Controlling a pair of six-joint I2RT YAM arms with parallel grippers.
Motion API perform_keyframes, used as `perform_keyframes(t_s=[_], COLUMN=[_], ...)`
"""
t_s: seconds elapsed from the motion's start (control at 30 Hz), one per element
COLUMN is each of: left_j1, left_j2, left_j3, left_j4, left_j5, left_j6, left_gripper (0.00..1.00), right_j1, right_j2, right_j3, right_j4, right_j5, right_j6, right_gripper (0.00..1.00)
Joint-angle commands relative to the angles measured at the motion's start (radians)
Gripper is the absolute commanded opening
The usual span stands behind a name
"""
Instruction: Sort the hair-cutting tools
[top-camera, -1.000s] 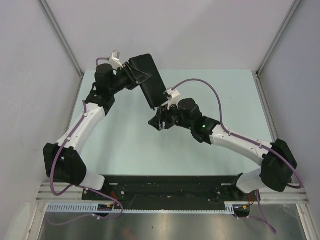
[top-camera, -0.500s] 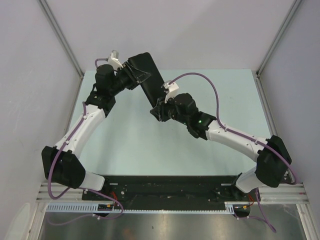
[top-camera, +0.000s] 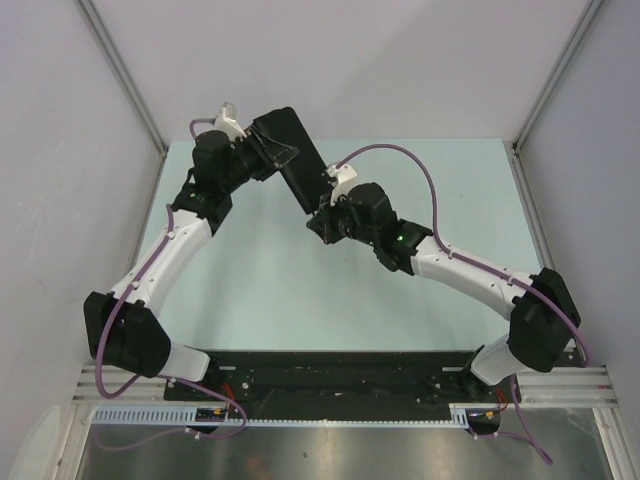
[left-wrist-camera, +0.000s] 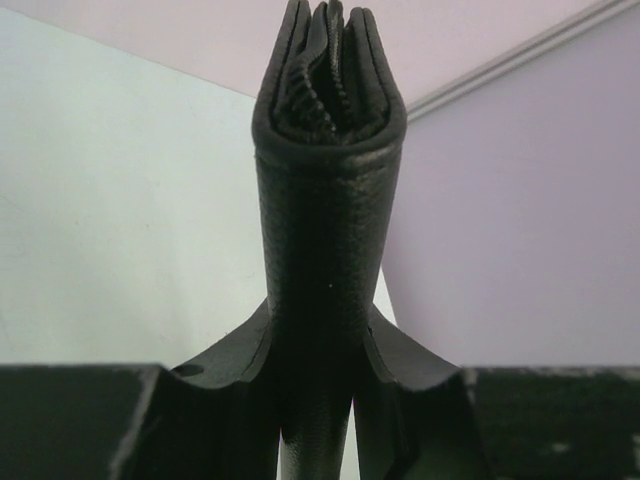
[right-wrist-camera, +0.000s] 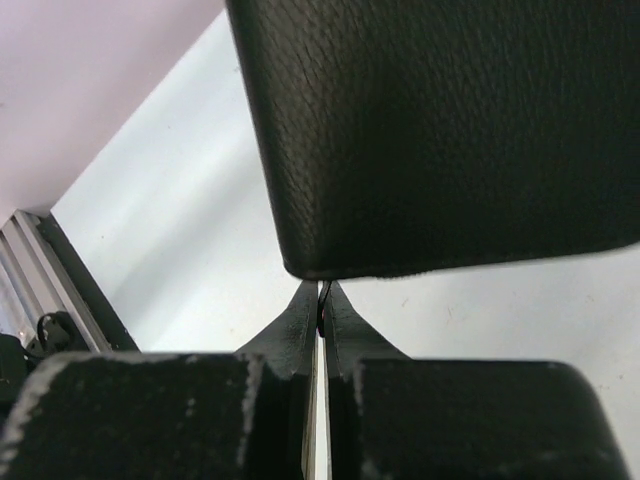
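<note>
No hair-cutting tools show in any view. A flat black fabric case (top-camera: 296, 160) hangs in the air over the far part of the table. My left gripper (top-camera: 268, 152) is shut on one end of it. In the left wrist view the case (left-wrist-camera: 330, 190) stands edge-on between my left gripper's (left-wrist-camera: 320, 350) fingers, zipper teeth showing at its top. My right gripper (top-camera: 318, 222) is shut, its tips touching the case's lower corner. In the right wrist view my right gripper (right-wrist-camera: 322, 293) meets the case's (right-wrist-camera: 450, 130) rounded corner; a thin dark sliver sits between the tips, too small to name.
The pale green table (top-camera: 250, 290) lies under both arms. Grey walls and slanted metal posts (top-camera: 125, 80) close in the left, right and back. A black rail (top-camera: 330, 372) with the arm bases runs along the near edge.
My right gripper has moved a little way to the case's lower corner and closed from open to shut. The left gripper and the case have barely moved.
</note>
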Motion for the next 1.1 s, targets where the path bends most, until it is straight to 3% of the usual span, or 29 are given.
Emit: perform_keyframes(t_s=[0.0, 0.5, 1.07], left_j1=[0.009, 0.029, 0.029], left_j2=[-0.048, -0.054, -0.074], left_j3=[0.032, 0.052, 0.038], left_j4=[0.082, 0.06, 0.06], left_j5=[-0.057, -0.043, 0.08], left_j6=[0.039, 0.051, 0.089], left_gripper=[0.27, 0.18, 0.09], right_j1=[-0.021, -0.061, -0.141], right_j2=[0.015, 0.031, 0.014], right_j3=[0.019, -0.021, -0.03], right_j4=[-0.089, -0.095, -0.121], right_j5=[-0.01, 0.033, 0.082], right_j6=[0.001, 0.024, -0.005], right_gripper=[0.0, 0.0, 0.0])
